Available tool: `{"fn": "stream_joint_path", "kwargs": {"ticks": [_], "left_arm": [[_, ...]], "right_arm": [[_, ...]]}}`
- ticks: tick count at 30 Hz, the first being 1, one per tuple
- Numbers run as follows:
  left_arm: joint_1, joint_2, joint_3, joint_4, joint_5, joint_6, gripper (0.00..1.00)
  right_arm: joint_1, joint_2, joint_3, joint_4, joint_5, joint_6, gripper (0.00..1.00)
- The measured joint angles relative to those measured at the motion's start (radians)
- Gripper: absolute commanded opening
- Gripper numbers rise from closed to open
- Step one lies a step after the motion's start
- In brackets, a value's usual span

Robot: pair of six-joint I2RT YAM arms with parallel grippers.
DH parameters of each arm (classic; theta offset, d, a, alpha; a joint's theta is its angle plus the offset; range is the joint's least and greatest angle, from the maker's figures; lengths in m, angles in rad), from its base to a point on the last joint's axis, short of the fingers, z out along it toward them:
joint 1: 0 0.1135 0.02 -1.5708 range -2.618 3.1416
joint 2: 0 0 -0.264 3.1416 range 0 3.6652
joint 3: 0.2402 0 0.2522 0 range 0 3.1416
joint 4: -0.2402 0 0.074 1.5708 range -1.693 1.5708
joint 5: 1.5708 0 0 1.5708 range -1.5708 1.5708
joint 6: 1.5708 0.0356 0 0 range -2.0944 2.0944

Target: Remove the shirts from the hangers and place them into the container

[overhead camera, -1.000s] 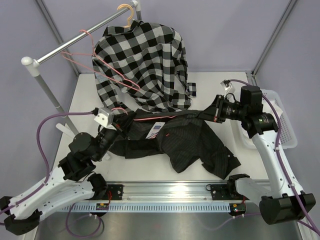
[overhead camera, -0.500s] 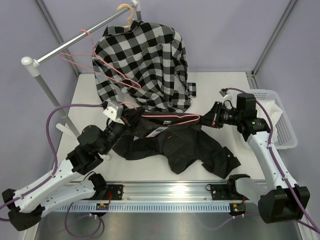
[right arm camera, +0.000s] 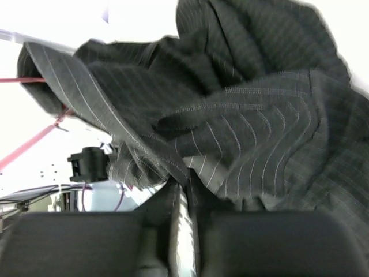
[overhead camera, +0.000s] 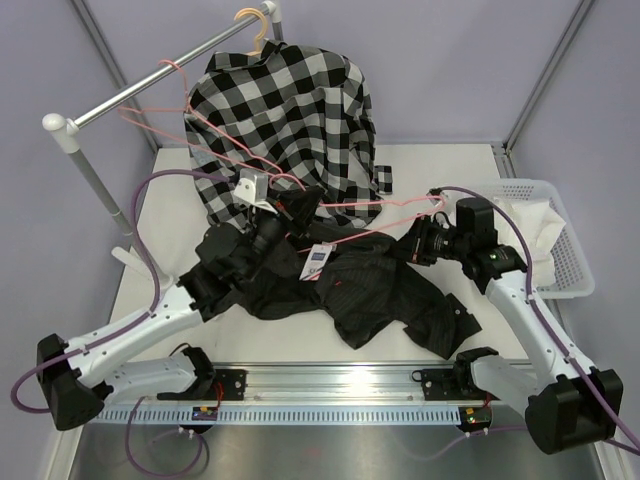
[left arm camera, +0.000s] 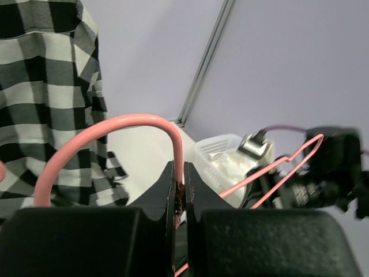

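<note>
Now: parting the dark shirt from its hanger.
The left end effector [left arm camera: 180, 173] is clamped shut on the thin pink wire hanger [left arm camera: 144, 118] just below its hook and holds it lifted over the white counter [overhead camera: 430, 165]. The right end effector [right arm camera: 181, 190] has its jaws nearly together, pinching a fold of the dark black faintly striped button-up shirt [overhead camera: 385, 295]. Most of that shirt lies crumpled on the counter between the arms. Whether the wire is fully out of the collar I cannot tell. As I judge it, the next move calls for pulling hanger and cloth apart, then carrying the shirt right into the white lattice-sided plastic basket [overhead camera: 572, 258], where a plain white shirt [overhead camera: 532, 222] already lies. The black-and-white checked shirt [overhead camera: 290, 120] hangs on the silver metal rail [overhead camera: 130, 95].
</note>
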Motion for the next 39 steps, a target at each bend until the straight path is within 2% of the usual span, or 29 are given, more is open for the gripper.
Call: {"fn": "stream_joint_path", "kwargs": {"ticks": [2,3,5,6,9,15,19,25,34,39], "left_arm": [[0.000,0.021,0.017,0.027,0.000,-0.032,0.00],[0.000,0.024,0.023,0.034,0.000,-0.043,0.00],[0.000,0.021,0.028,0.042,-0.005,-0.051,0.00],[0.000,0.018,0.029,0.045,-0.010,-0.052,0.00],[0.001,-0.008,0.023,0.046,-0.023,-0.051,0.00],[0.004,-0.081,0.011,-0.005,-0.047,-0.026,0.00],[0.006,-0.092,0.017,-0.080,-0.046,0.014,0.00],[0.006,-0.087,0.058,-0.262,-0.035,0.074,0.00],[0.006,-0.104,0.094,-0.419,0.036,0.111,0.00],[0.006,-0.109,0.119,-0.478,0.093,0.117,0.00]], "right_arm": [[0.020,0.007,-0.019,-0.001,0.017,0.005,0.43],[0.024,0.007,-0.023,-0.008,0.030,0.000,0.56],[0.027,-0.005,-0.020,-0.032,0.069,-0.015,0.69],[0.027,-0.019,-0.018,-0.051,0.095,-0.024,0.78],[0.027,-0.092,0.032,-0.146,0.194,-0.059,0.88],[0.027,-0.267,0.248,-0.317,0.443,-0.126,0.90],[0.027,-0.377,0.357,-0.331,0.486,-0.180,0.91],[0.027,-0.440,0.428,-0.334,0.431,-0.274,0.93],[0.029,-0.326,0.450,-0.384,0.196,-0.365,0.92],[0.071,-0.267,0.449,-0.410,0.167,-0.369,0.92]]}}
